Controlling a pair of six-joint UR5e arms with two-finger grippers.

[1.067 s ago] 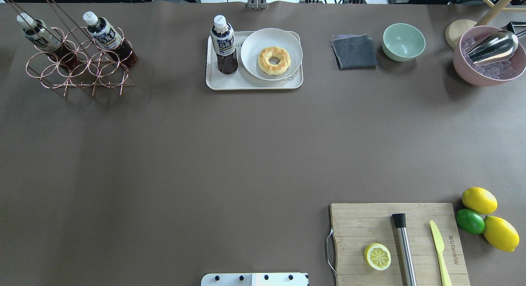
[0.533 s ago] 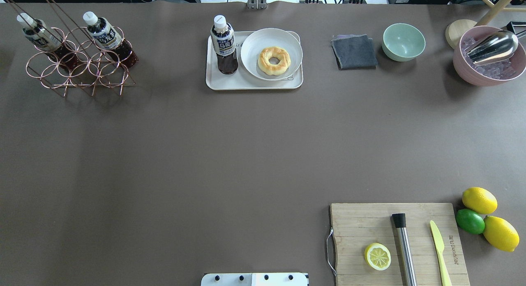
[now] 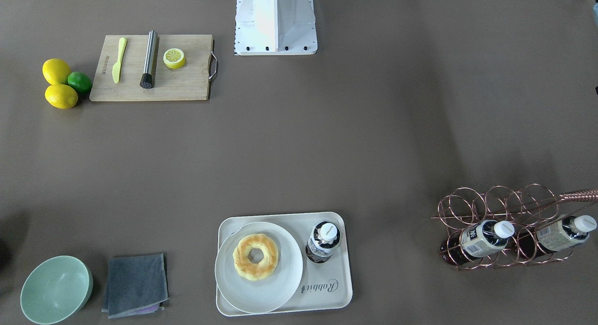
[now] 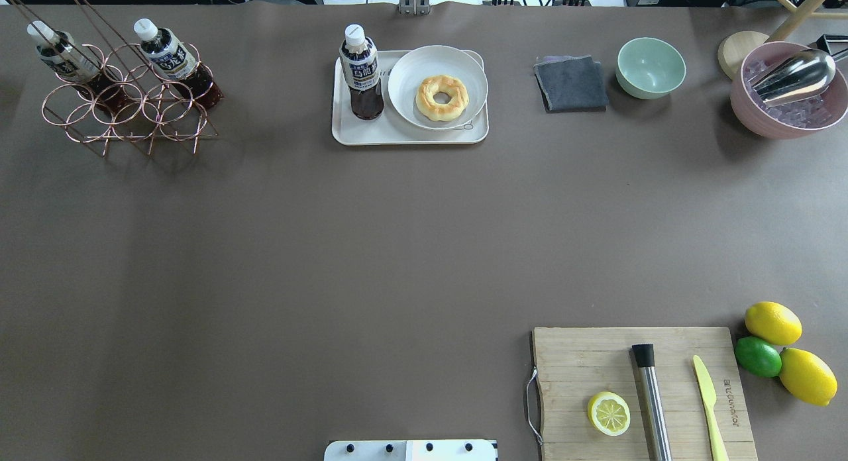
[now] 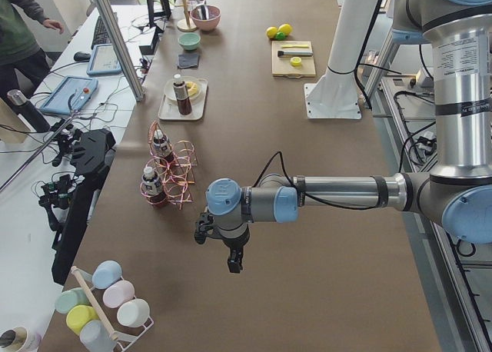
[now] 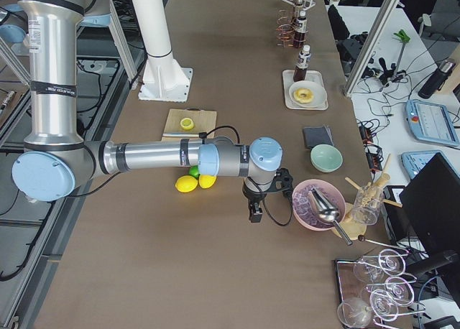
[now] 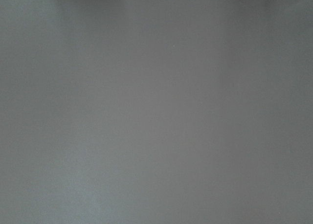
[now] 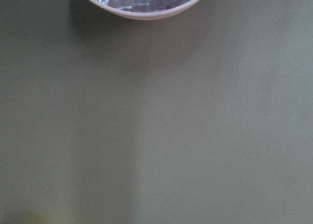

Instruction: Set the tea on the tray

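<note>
Tea (image 4: 361, 70): stands upright on the left end of the tray (image 4: 411, 135), just beside the round plate (image 4: 405, 77) bearing a doughnut (image 4: 442, 97).
Spare bottles (image 4: 165, 53): two, tilted in the wire rack (image 4: 126, 110), well apart from the tray.
Left tool (image 5: 234, 261): over bare counter (image 4: 331, 249); opening cannot be told.
Right tool (image 6: 254, 212): near the pink ice bowl (image 6: 316, 203); opening cannot be told.

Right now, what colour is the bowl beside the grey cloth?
The bowl is pale mint green; the overhead view shows it best.
</note>
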